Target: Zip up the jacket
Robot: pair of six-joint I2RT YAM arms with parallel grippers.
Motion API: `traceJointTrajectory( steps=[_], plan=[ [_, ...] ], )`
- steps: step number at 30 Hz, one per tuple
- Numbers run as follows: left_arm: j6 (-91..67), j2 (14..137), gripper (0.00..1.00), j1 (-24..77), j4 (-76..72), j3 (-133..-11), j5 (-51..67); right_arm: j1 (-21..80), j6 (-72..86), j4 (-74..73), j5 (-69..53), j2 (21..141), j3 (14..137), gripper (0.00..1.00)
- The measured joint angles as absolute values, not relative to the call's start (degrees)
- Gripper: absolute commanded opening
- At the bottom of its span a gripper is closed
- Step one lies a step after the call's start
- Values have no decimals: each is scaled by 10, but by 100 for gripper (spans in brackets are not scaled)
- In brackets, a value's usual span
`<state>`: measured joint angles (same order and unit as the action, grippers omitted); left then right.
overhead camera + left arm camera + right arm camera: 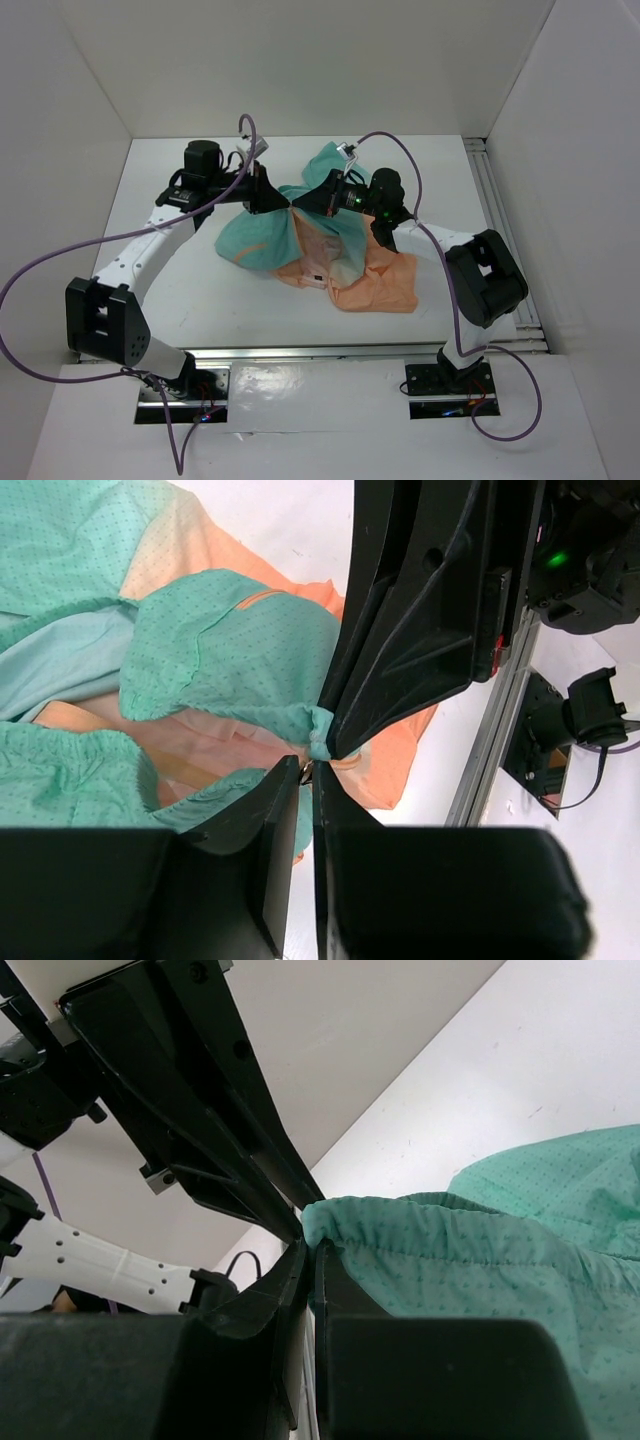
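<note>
jacket: the jacket [345,275] lies crumpled in the middle of the tabletop [200,300]. Teal part is toward the far side, peach part toward the near right. Front isn't laid flat, and I can't pick out a zip line.
lifted bit: one corner of the teal gathered hem [420,1230] is raised off the heap. Both sets of jaws meet at it.
right jaws: clamped on that hem corner, cloth bunched into a small knot at the tips.
left jaws: nearly together, just a thin slit between them, tips right against the right jaws' tips. Something small and dark sits at the tips. Can't tell what it is, or whether it's caught.
step: my read is they're getting a second hold beside the first so the zip ends can be brought together. Zipping itself not begun.
do it well: treat right jaws as the anchor, no motion there. Left jaws should bite zip hardware or the opposite edge, not loose cloth. Confirm the catch with a small tug before any long pull.
pull: along the front edge, hem taut, low over the tabletop.
risks: thin cloth slips or jams, close tips knock each other, heap drags along.
</note>
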<state>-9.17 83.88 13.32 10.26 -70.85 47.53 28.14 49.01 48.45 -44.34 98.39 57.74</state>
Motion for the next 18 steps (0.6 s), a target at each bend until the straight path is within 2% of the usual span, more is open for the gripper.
traceJointTrajectory(
  steps=[2, 5, 12, 18],
  plan=[
    [-92, 837, 12, 133, 103, -708, 471, 281, 490, 484, -442, 984, 577, 0],
    [-92, 825, 12, 133, 103, -701, 466, 281, 490, 483, -441, 984, 577, 0],
    [-92, 799, 0, 135, 104, -694, 453, 282, 498, 484, -437, 984, 577, 0],
    [-92, 799, 0, 138, 107, -694, 453, 284, 499, 483, -437, 984, 578, 0]
  ],
)
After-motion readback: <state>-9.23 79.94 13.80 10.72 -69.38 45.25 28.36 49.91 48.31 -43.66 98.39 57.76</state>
